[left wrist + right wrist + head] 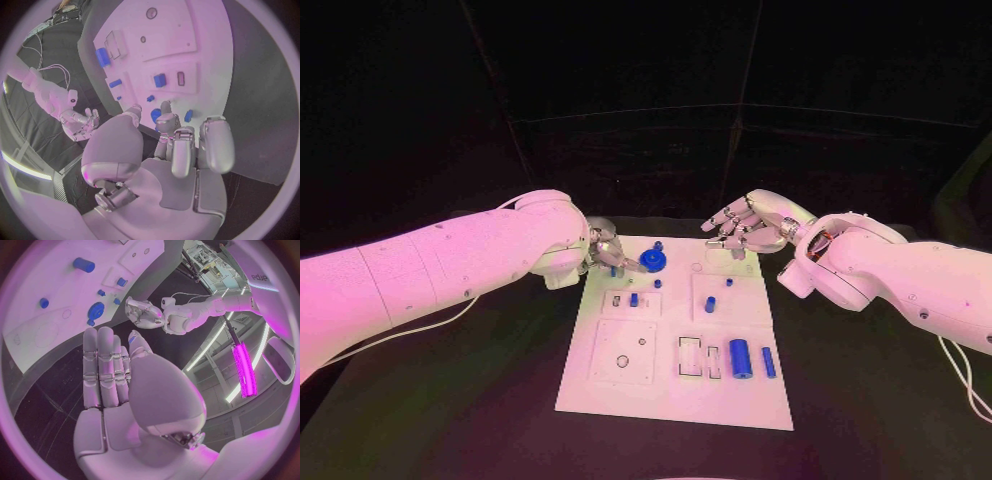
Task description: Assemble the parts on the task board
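Task board (pixel 678 395) lies flat in the middle of the black table (pixel 473 400), its long axis running away from the robot, with the blue parts spread over it. Going from the left: the left hand (pixel 600 248) sits at the board's far left corner, fingers curled toward a small blue peg (pixel 615 270) at that edge; whether the fingertips actually pinch a part cannot be told, since the head view is too small there and in the left wrist view (pixel 181 145) the fingers cover the spot. Just beside that hand, toward the board's centre line, stands the round blue disc (pixel 653 261), the part nearest its fingertips. Further along the middle of the board are a small blue block (pixel 633 299) in its recess and a short blue stub (pixel 710 304); near the right-hand edge, closer to the robot, two blue cylinders (pixel 740 358) lie side by side with their long axes along the board's length. The right hand (pixel 750 228) hovers off the far right corner, fingers held together and loosely bent, nothing in them, clear of the surface. Judgement: the left hand is the nearer to the disc and far-edge pegs, which lie directly ahead of its fingertips; the cylinders lie well apart from both hands, back toward the robot on the right arm's side.
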Robot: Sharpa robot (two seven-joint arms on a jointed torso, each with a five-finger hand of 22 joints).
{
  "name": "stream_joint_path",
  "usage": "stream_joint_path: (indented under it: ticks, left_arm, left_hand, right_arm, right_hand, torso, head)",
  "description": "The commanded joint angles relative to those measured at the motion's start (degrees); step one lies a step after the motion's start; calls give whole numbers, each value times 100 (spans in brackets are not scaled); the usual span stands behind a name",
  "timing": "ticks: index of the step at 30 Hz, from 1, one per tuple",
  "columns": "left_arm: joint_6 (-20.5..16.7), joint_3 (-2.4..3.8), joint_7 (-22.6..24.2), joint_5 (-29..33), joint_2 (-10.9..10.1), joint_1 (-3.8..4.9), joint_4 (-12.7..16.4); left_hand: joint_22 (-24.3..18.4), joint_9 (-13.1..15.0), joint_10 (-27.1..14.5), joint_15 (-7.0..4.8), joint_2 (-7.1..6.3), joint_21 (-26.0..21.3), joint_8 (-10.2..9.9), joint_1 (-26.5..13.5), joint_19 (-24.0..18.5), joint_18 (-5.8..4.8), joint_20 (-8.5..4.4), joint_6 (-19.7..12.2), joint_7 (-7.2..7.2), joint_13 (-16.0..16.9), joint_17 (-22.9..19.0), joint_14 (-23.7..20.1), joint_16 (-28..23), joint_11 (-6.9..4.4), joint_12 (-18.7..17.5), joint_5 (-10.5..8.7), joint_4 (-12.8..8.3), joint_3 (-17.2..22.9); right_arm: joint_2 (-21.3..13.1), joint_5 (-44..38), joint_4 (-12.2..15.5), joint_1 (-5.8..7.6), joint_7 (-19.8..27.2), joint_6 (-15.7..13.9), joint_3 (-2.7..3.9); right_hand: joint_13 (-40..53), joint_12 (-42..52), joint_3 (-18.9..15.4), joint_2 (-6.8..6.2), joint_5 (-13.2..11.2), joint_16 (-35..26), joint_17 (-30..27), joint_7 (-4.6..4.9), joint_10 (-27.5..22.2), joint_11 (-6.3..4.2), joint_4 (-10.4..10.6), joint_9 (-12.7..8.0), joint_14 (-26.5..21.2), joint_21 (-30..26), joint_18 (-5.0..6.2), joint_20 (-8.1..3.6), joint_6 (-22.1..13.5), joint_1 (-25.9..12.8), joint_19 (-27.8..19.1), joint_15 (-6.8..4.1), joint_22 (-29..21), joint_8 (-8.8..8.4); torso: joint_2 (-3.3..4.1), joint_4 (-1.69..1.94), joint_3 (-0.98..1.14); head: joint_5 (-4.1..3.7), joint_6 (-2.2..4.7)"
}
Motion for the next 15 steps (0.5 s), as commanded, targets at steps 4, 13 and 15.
stream_joint_path:
  ticks: [4,13,15]
  left_arm:
    - [823,117,-414,71,132,182,-428]
    - [1210,139,-442,67,616,233,-1384]
    - [1227,133,-404,35,690,222,-1527]
  left_hand:
    - [-241,-141,-188,100,182,-204,-223,363,-132,18,56,-237,109,-184,1509,583,37,89,-144,9,-47,-61]
    - [-247,-177,-209,117,244,-215,-253,397,-136,20,76,-236,127,-195,1509,583,37,106,-148,11,-23,-93]
    - [-229,-187,-215,121,264,-204,-260,405,-131,17,81,-233,130,-199,1509,583,37,110,-149,8,-18,-102]
  right_arm:
    - [11,-7,-7,11,72,-22,3]
    - [39,-7,-19,11,84,-43,3]
    - [43,-7,-19,11,84,-44,3]
  right_hand:
    - [-11,36,2,8,13,-43,9,5,-51,-4,24,10,-38,-40,63,27,-42,-50,-9,-8,-10,28]
    - [-11,36,2,8,13,-43,9,5,-51,-4,24,10,-38,-40,63,27,-42,-50,-9,-8,-10,28]
    - [-11,36,2,8,13,-43,9,5,-51,-4,24,10,-38,-40,63,27,-42,-50,-9,-8,-10,28]
  torso:
    - [3,10,5]
    - [21,6,-5]
    - [16,9,1]
  head:
    - [-13,14]
    - [2,30]
    - [6,27]
